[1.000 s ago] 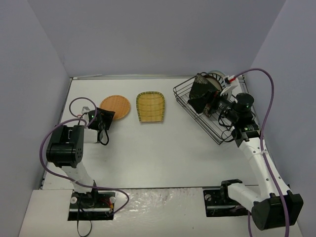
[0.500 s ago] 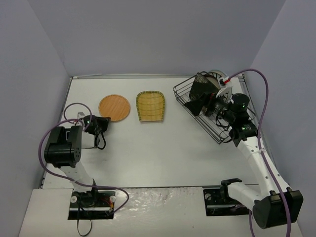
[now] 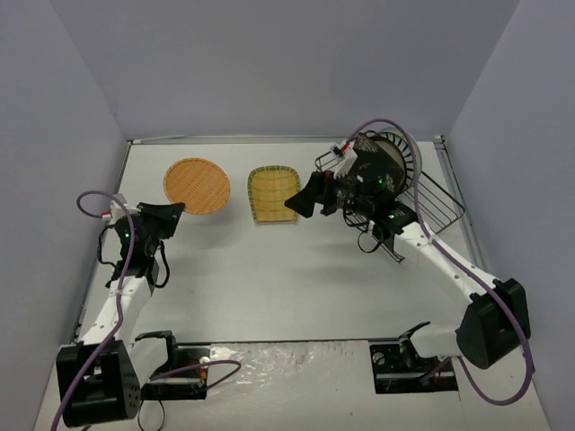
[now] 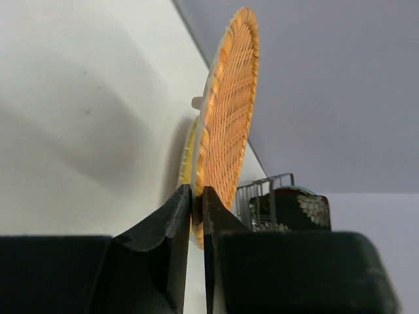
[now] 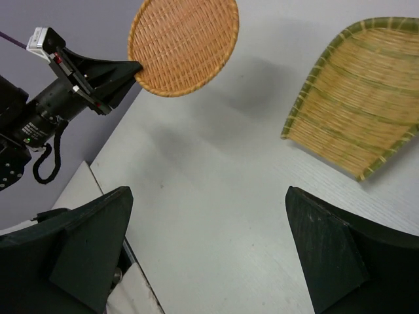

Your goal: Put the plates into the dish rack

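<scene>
My left gripper [image 3: 172,212] is shut on the near rim of the orange round plate [image 3: 196,186] and holds it tilted up off the table. In the left wrist view the gripper [image 4: 196,196] pinches the plate [image 4: 229,111] edge-on. The yellow square plate [image 3: 272,194] lies flat at mid-table. My right gripper [image 3: 301,205] is open and empty, just right of it. In the right wrist view the gripper [image 5: 208,196] hovers over bare table, with the yellow plate [image 5: 366,98] and the orange plate [image 5: 183,42] ahead. The dish rack [image 3: 440,202] at the right holds a striped plate [image 3: 406,160] and a black floral plate [image 4: 301,209].
Grey walls enclose the table on the left, back and right. The left arm's cable [image 3: 94,202] loops near the left wall. The rack [image 4: 262,193] shows beyond the orange plate in the left wrist view.
My left gripper has raised the orange plate off the table and drawn back to the left. My right arm has swung out of the rack leftward to beside the yellow plate.
</scene>
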`<state>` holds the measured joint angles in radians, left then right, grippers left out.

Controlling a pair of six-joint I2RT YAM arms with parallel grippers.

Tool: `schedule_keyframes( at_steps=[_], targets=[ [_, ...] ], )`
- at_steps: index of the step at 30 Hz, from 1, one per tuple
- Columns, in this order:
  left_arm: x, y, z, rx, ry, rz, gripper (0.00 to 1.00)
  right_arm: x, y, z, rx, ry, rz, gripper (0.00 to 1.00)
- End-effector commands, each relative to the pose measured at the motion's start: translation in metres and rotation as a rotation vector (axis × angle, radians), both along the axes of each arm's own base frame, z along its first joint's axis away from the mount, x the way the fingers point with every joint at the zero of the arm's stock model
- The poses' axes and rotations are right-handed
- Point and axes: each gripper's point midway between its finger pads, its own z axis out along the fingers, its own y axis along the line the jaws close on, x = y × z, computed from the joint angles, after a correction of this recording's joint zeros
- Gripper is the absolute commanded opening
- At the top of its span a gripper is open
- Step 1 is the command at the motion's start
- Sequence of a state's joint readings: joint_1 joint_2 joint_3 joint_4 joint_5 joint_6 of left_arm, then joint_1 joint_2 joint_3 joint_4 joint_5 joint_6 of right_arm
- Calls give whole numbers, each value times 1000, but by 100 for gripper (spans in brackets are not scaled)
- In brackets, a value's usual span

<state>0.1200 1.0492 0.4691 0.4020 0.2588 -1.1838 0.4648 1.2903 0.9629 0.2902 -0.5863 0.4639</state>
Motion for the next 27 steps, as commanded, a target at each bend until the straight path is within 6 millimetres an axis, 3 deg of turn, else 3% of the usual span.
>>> schedule_keyframes(
  at_steps=[1, 7, 14, 19, 23, 27],
  targets=[
    [-14, -29, 68, -8, -157, -158, 0, 18, 37, 53, 99, -103, 33, 100],
    [-42, -63, 98, -51, -237, -321, 0, 23, 70, 60, 122, -94, 91, 100],
    [-61, -79, 126, -48, -319, -411, 0, 26, 105, 46, 107, -56, 149, 100],
    [-69, -88, 138, -63, -365, -458, 0, 28, 118, 39, 103, -47, 160, 98],
    [-72, -92, 139, -67, -378, -481, 0, 29, 123, 39, 105, -55, 176, 82],
    [-74, -95, 137, -66, -379, -504, 0, 30, 125, 41, 113, -60, 181, 50]
  ],
)
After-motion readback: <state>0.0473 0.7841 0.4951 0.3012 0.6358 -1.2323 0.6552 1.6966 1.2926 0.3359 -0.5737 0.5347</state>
